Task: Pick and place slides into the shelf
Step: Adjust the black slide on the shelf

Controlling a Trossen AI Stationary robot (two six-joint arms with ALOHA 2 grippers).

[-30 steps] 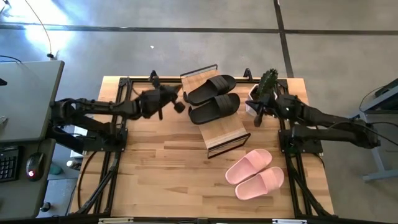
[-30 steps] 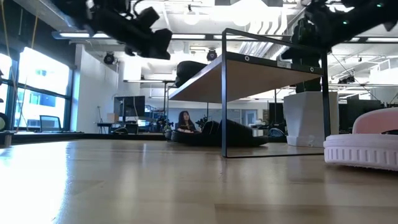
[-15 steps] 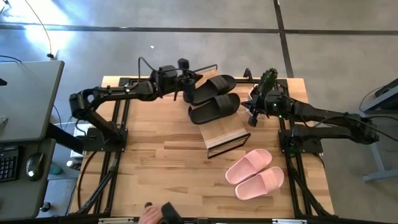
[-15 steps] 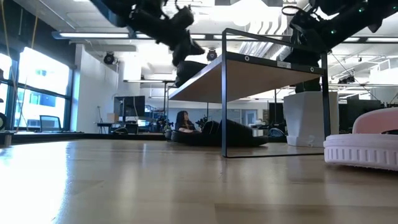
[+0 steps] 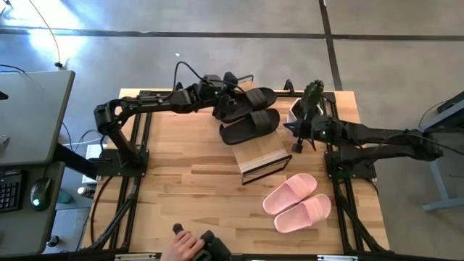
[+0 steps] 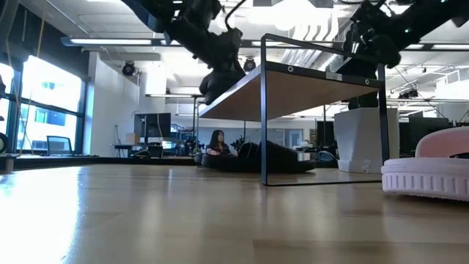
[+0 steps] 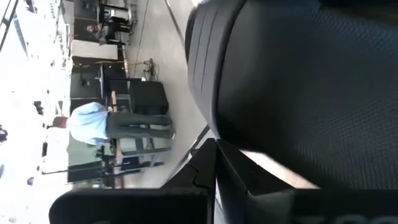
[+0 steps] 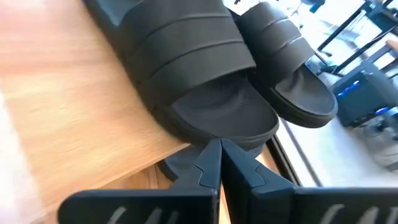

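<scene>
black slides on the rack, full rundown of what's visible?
The black slides are a matte pair with wide ribbed straps, rubbery-looking. They lie side by side on the top board of the shelf, toes toward the table's right. The left gripper, shut, is at the far slide's heel end; the right gripper, shut, is beside the shelf near the toes. Contact can't be told.
</scene>
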